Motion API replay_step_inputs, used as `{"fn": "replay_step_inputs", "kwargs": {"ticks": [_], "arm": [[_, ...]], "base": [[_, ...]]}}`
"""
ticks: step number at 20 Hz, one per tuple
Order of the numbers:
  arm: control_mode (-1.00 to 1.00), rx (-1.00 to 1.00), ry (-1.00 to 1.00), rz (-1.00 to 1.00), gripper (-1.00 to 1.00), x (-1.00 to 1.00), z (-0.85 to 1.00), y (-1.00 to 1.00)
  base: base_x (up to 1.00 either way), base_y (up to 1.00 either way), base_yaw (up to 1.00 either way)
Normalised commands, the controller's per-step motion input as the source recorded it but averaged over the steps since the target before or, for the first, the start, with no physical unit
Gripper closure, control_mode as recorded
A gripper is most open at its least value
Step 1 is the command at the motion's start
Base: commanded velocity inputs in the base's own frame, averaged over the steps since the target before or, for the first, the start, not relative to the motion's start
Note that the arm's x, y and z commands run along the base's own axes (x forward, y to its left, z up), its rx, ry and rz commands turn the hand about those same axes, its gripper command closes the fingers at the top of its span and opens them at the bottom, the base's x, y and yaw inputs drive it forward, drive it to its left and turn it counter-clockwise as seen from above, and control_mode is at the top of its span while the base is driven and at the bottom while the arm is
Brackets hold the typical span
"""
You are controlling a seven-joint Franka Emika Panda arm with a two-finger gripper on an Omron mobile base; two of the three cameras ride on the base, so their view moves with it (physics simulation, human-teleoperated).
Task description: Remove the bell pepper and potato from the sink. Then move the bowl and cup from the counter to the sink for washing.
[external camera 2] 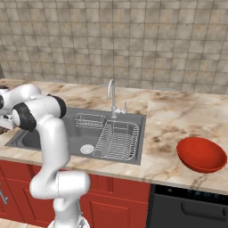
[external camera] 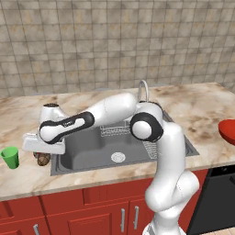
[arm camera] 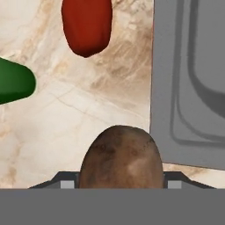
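Observation:
My gripper (arm camera: 121, 184) is shut on the brown potato (arm camera: 121, 156), which sits between the two fingertips (arm camera: 66, 184). In the left base view the hand hovers low over the counter just left of the sink (external camera: 92, 151), with the potato (external camera: 42, 158) under it at the sink's left rim. The red bell pepper (arm camera: 86, 26) lies on the marble beyond the potato, apart from it. The green cup (external camera: 10, 157) stands left of the hand, and its side (arm camera: 13, 83) shows in the hand view. The red bowl (external camera 2: 201, 154) rests on the counter far to the right of the sink (external camera 2: 75, 133).
A curved chrome faucet (external camera 2: 111, 95) rises behind the basin, and a wire dish rack (external camera 2: 118, 140) fills its right half. The sink's grey edge (arm camera: 189, 88) runs close beside the potato. Red cabinet doors (external camera: 69, 211) run below the counter and a dark appliance (external camera 2: 191, 209) sits lower right.

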Motion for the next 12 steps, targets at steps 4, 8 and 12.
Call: {"fn": "replay_step_inputs", "kwargs": {"ticks": [4, 8, 12], "arm": [[-1.00, -0.05, 0.00, -0.06, 1.00, 0.08, -0.14, 0.10], [-1.00, -0.02, 0.00, -0.06, 1.00, 0.02, -0.16, 0.10], [-1.00, 0.00, 0.00, -0.07, 1.00, 0.03, -0.17, 0.12]], "base": [[0.00, 0.00, 0.00], [0.00, 0.00, 0.00], [0.00, 0.00, 0.00]]}}
